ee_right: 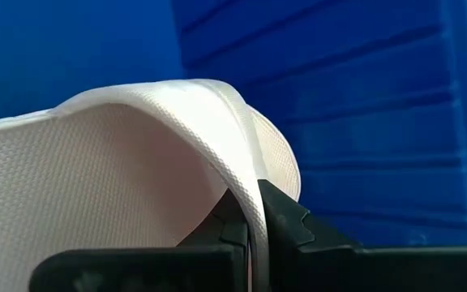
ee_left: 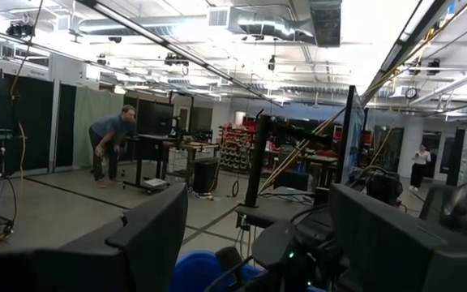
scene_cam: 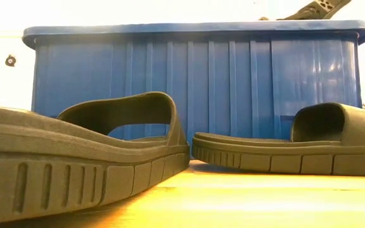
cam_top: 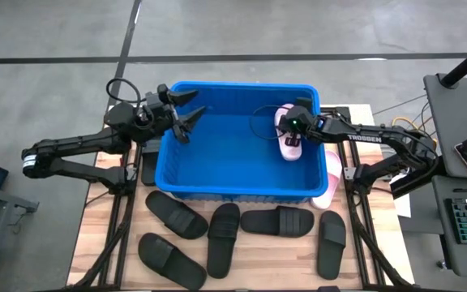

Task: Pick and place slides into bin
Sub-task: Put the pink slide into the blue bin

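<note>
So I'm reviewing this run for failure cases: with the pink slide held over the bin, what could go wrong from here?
The right gripper pinches the pink slide only by its thin strap, so it might swing or slip out early, though it would likely still land in the bin.
The left gripper hangs open over the bin's left rim, so the arms could crowd each other.
A second pink slide lies tight against the bin's right wall, awkward to grasp.

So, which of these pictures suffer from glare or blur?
Low view: the background above the large bright blue plastic bin is washed out white, and the nearest matte black rubber slide is blurred. Left wrist view: ceiling lights glare. Right wrist view: the pale pink rubber slide sits very close, soft-edged.
</note>
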{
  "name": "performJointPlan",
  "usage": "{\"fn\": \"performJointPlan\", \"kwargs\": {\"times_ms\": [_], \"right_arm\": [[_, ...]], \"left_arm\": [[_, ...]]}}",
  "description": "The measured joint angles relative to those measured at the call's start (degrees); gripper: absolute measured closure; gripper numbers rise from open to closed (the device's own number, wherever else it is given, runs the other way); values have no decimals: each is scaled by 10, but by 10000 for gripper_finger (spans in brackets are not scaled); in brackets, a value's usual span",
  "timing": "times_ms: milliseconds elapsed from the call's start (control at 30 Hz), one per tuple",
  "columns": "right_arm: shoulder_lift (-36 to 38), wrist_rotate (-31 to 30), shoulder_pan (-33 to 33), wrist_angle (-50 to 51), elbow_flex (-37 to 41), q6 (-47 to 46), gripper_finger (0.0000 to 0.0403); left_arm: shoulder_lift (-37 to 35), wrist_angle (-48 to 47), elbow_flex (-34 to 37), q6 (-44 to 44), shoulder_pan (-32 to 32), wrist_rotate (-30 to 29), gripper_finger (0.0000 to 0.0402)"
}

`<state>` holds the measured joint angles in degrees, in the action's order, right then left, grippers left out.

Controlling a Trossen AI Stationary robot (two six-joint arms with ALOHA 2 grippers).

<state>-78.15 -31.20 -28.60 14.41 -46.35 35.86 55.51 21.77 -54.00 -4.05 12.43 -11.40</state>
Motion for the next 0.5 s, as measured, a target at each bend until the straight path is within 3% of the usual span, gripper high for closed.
{"fn": "performJointPlan", "kwargs": {"times_ms": [300, 500], "right_arm": [[-32, 15, -16, -22, 10, -54, 394], [-94, 9, -22, -37, 8, -23, 394]], "left_arm": [[0, -1, 0, 0, 0, -10, 119], [4, -2, 0, 0, 0, -9, 119]]}}
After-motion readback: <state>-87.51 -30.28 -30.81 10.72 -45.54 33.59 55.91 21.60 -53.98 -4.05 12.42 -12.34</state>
